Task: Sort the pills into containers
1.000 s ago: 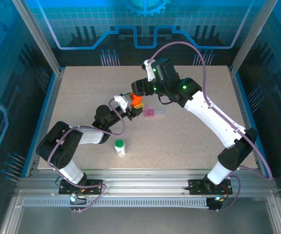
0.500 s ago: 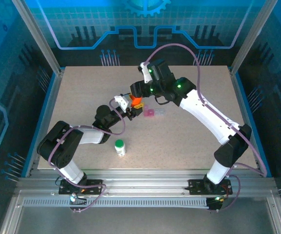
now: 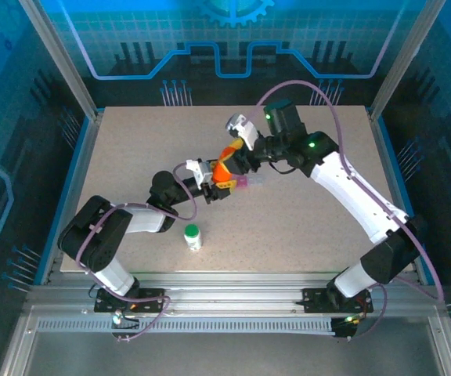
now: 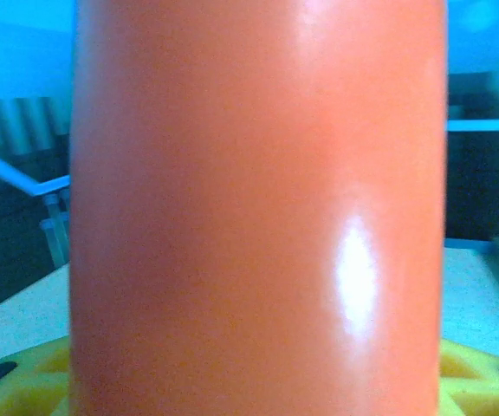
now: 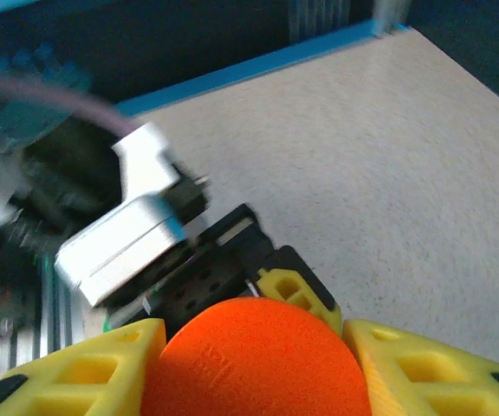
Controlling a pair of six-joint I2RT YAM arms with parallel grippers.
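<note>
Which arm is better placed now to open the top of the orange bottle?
Right. The right fingers flank the round top of the orange bottle, while the left fingers grip its body lower down, so that arm probably serves best to steady it.

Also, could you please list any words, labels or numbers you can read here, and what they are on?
No text can be read.
Orange bottle: faint marks on its top, too blurred to read.
White bottle: too small to make out any label.
</note>
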